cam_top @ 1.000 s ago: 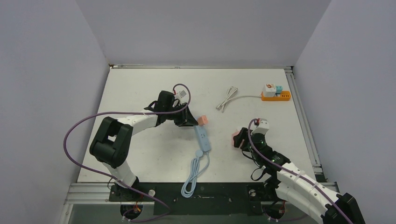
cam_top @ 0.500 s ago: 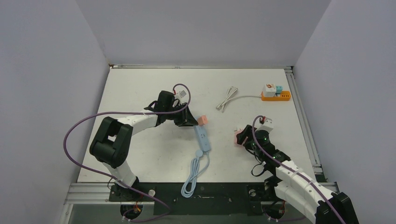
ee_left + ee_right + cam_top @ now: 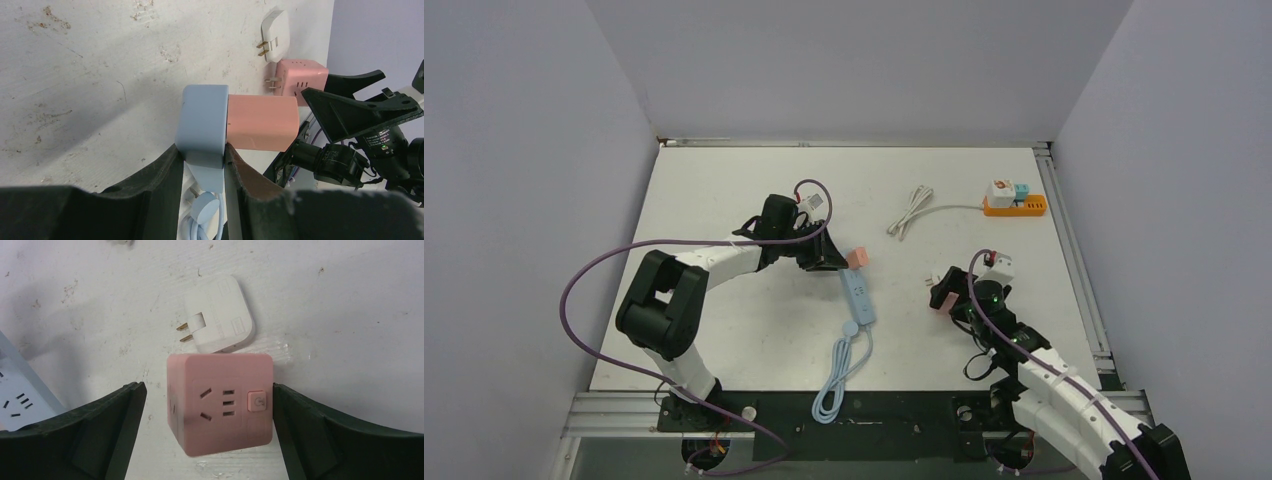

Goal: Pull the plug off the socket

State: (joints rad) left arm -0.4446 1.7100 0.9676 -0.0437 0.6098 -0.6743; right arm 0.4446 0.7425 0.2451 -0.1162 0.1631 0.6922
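Your left hand [image 3: 201, 155] was clamped shut on the blue power strip [image 3: 202, 120], the salmon plug [image 3: 262, 122] seated in its end. Your right hand [image 3: 207, 390] gaped wide and empty, straddling the pink cube [image 3: 220, 405] on the surface [image 3: 325, 300]. You'd best have lifted it straight up, nudging nothing.

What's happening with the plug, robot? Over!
Left gripper shut on blue power strip. Right gripper open around pink cube socket. Salmon plug still in strip. White adapter beside cube.
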